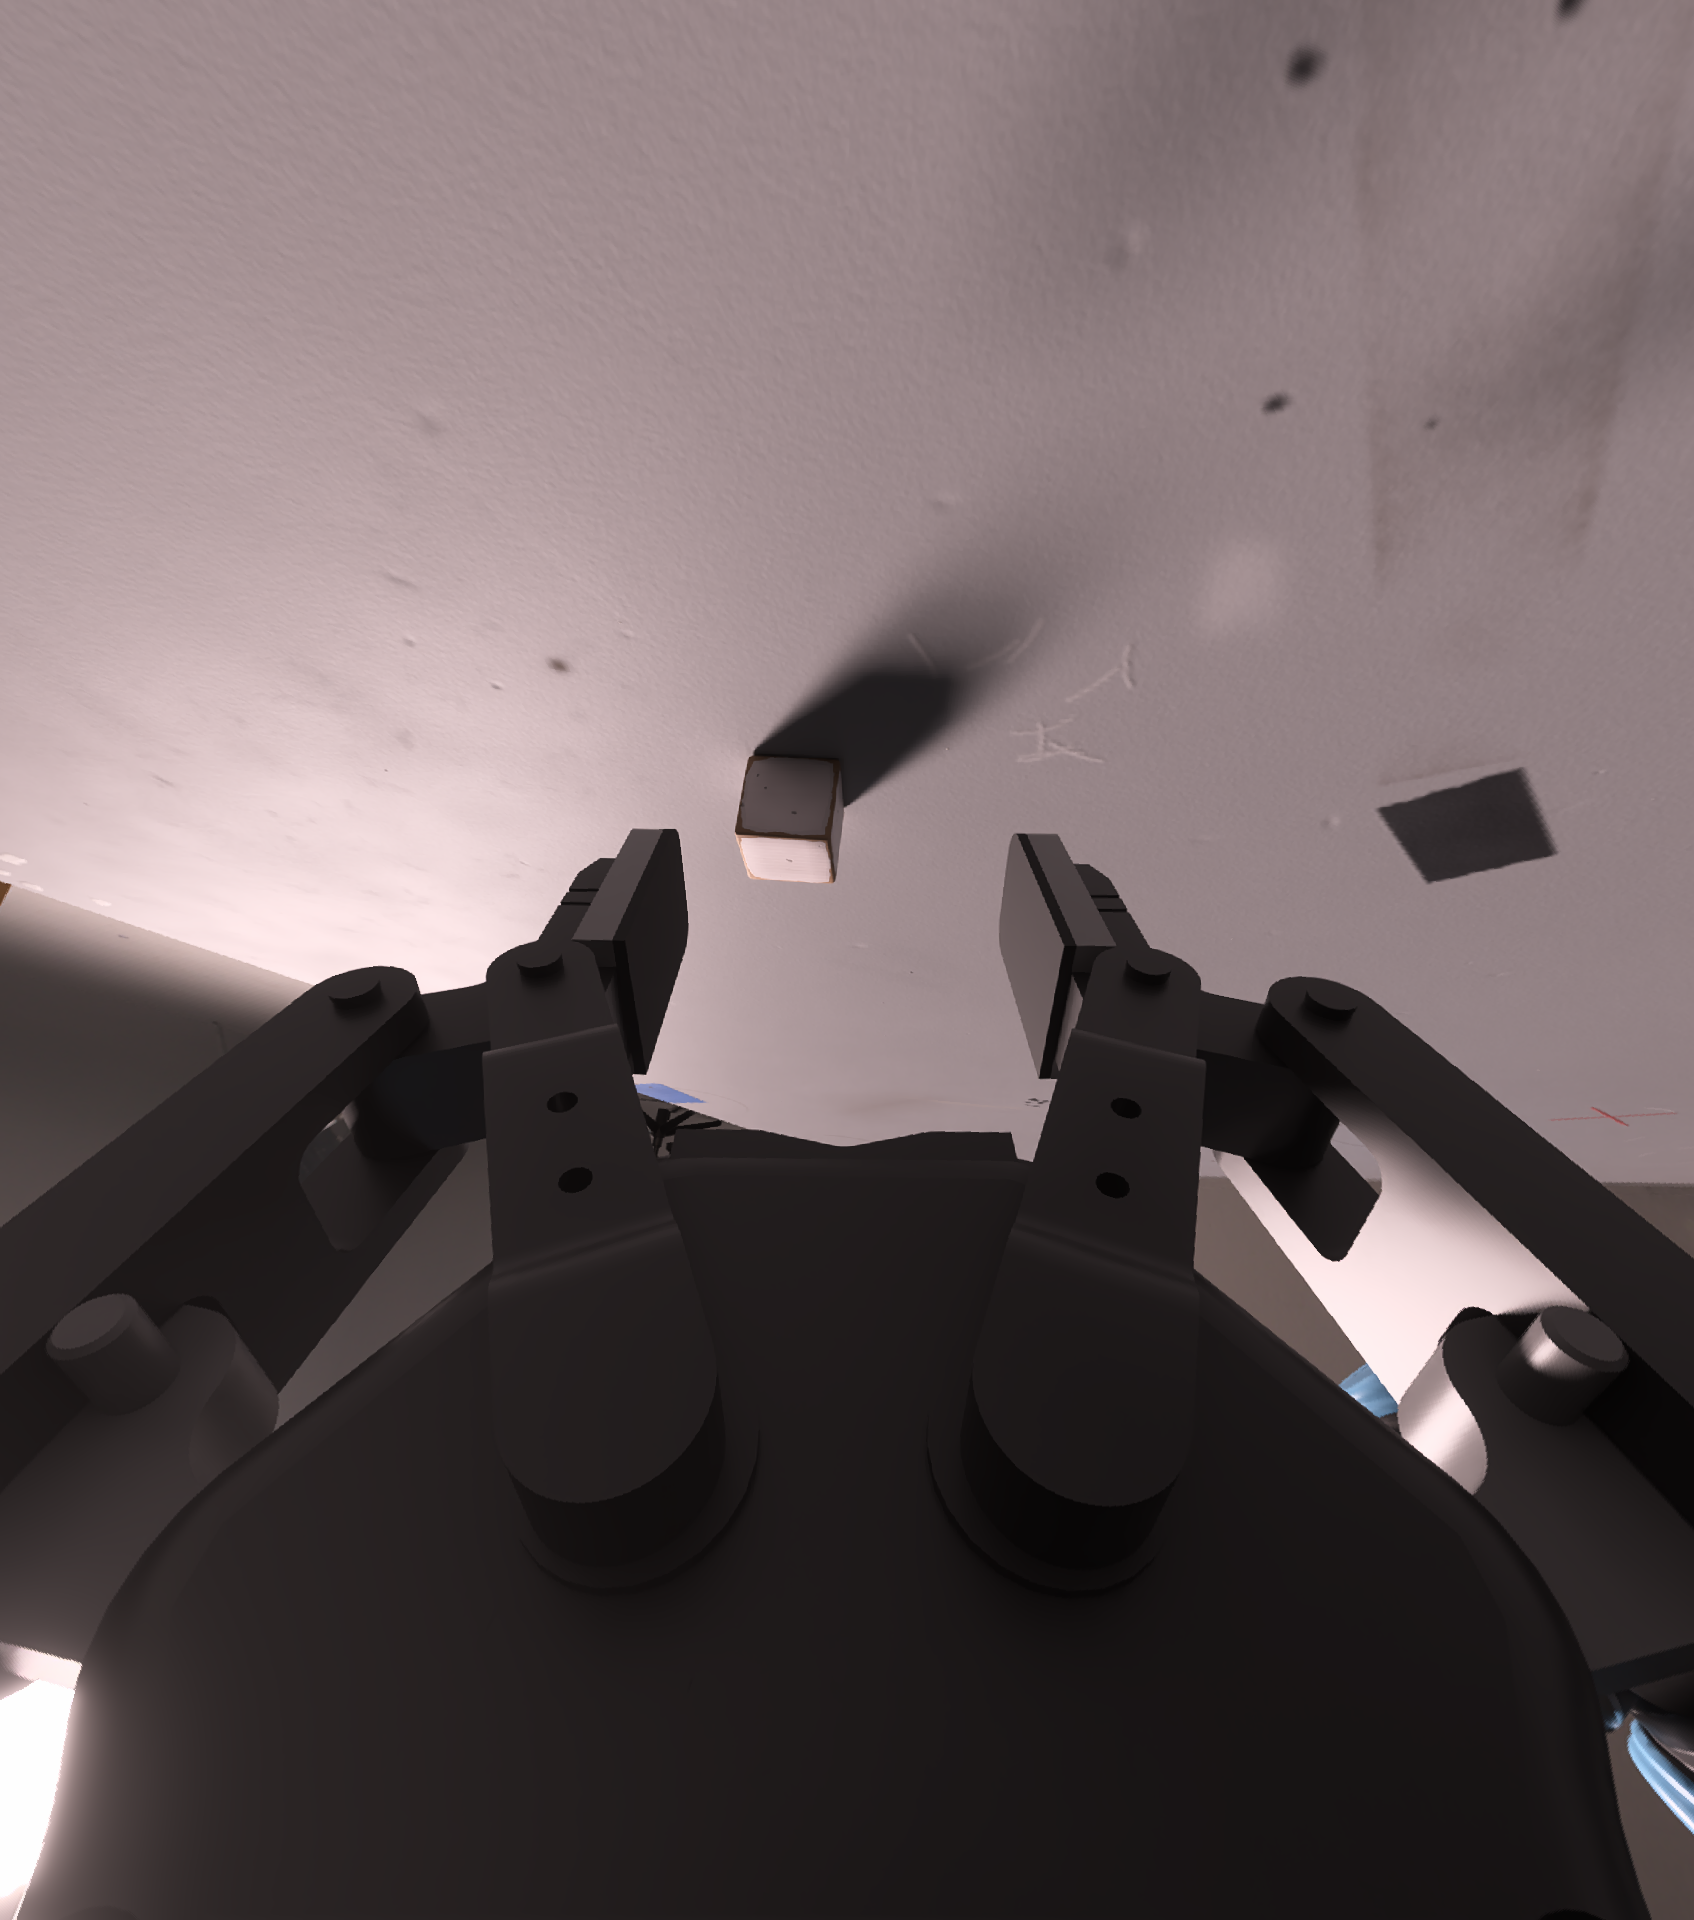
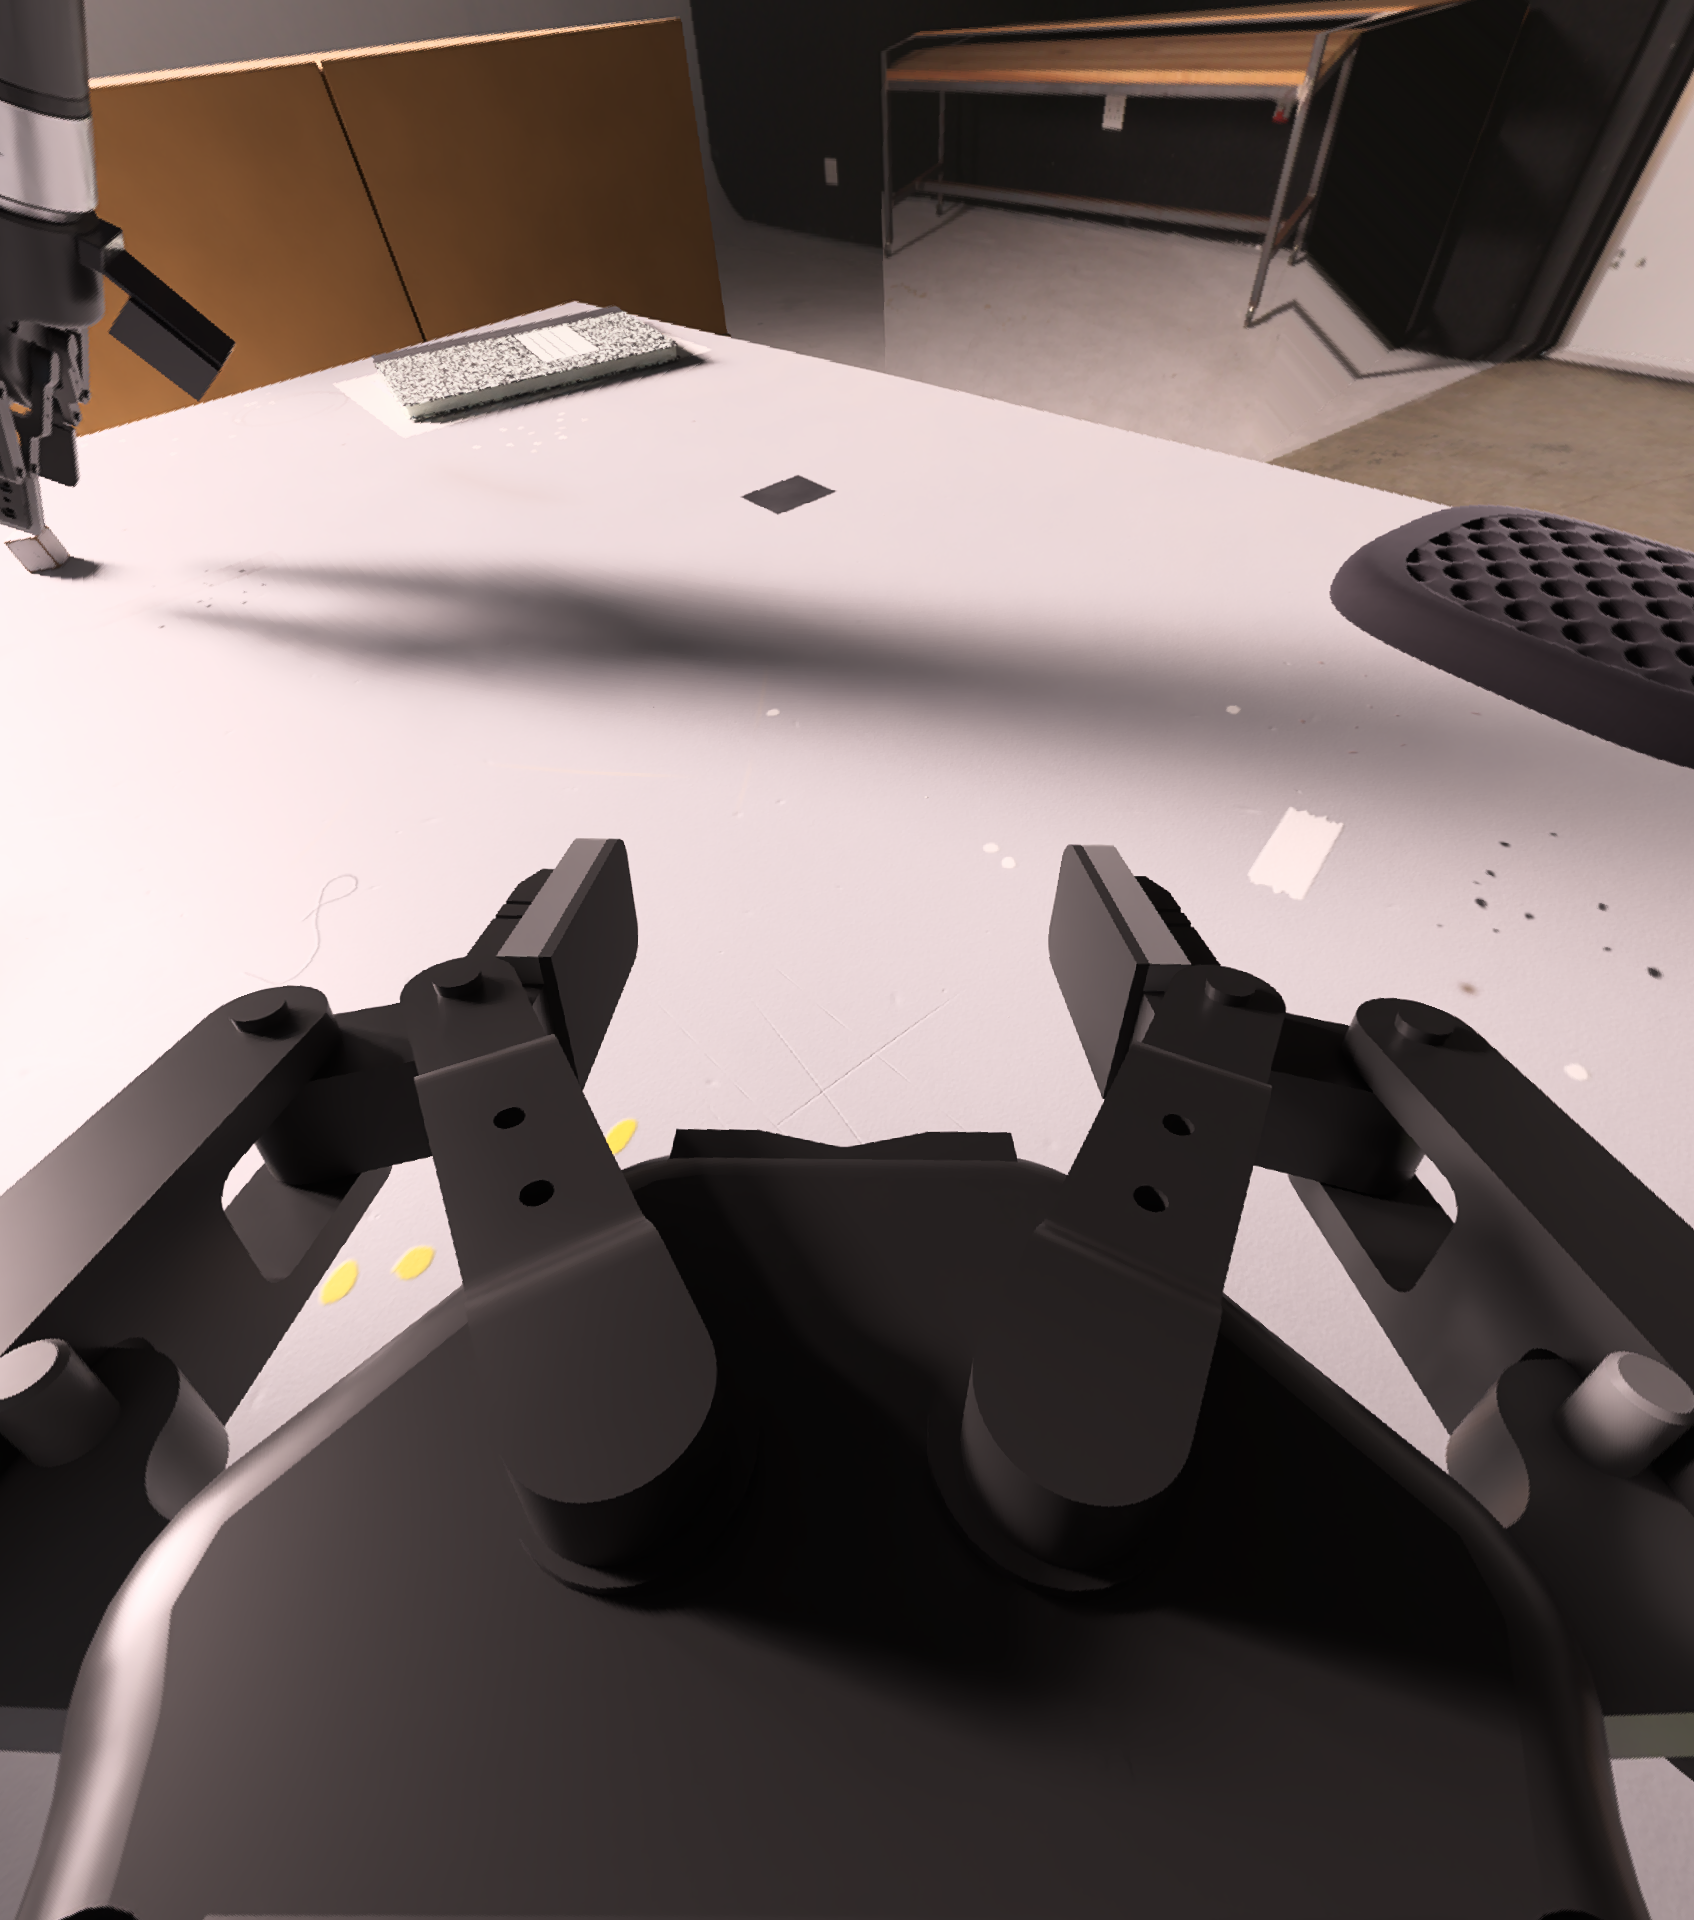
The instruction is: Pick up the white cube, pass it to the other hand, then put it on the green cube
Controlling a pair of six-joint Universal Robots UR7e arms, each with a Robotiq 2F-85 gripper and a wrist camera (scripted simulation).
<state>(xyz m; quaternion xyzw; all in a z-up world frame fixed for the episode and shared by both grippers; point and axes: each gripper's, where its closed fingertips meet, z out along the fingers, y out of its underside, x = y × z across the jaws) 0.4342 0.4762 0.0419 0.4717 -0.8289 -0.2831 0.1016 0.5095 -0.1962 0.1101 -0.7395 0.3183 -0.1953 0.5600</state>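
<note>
Fingers of the left gripper (image 1: 843,914) are spread wide with nothing between them. The white cube (image 1: 788,819) sits on the table (image 1: 407,416), just past the fingertips and a bit nearer the left finger, not touching either one. A dark shadow stretches away from the cube. A dark square patch (image 1: 1466,826) lies flat on the table, well off to the right of the cube. The right gripper (image 2: 843,935) is spread wide too and holds nothing. It hangs over a bare part of the table, far from the cube. Seen from the right wrist, the left gripper points down with its tips just above the cube. A speckled flat pad (image 2: 526,364) lies at the table's far edge, past the cube, and a dark holey pad (image 2: 1591,634) lies far to the right.
</note>
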